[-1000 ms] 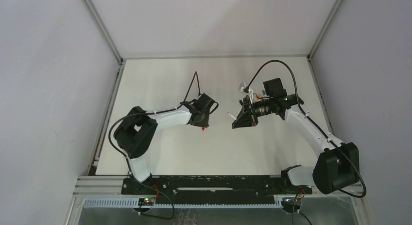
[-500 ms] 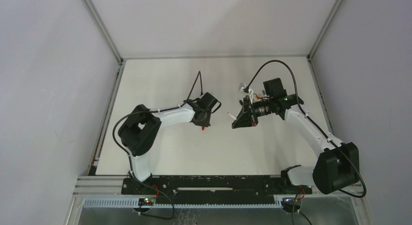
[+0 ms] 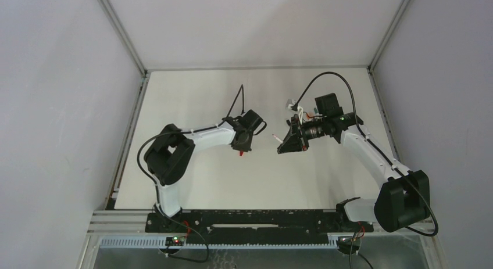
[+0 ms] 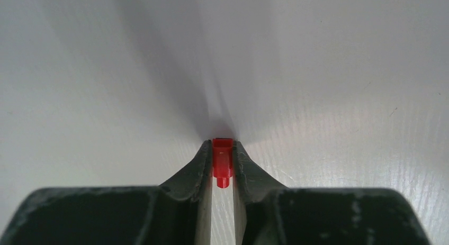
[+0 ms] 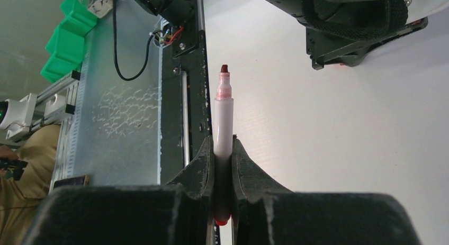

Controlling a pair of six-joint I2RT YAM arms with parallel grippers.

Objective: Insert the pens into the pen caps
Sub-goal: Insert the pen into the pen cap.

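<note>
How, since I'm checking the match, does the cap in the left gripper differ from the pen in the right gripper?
The red cap is a short stub hardly passing the left gripper; the pen reaches far beyond the right gripper. The cap is all red; the pen has a white barrel with a red collar and dark tip. Both sit clamped in shut grippers.

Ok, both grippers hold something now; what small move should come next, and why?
Probably lift the left gripper and turn it toward the right gripper, lining the bare red tip of the pen up with the red cap. Each is shut on its part, yet the top view shows a gap between them.
</note>
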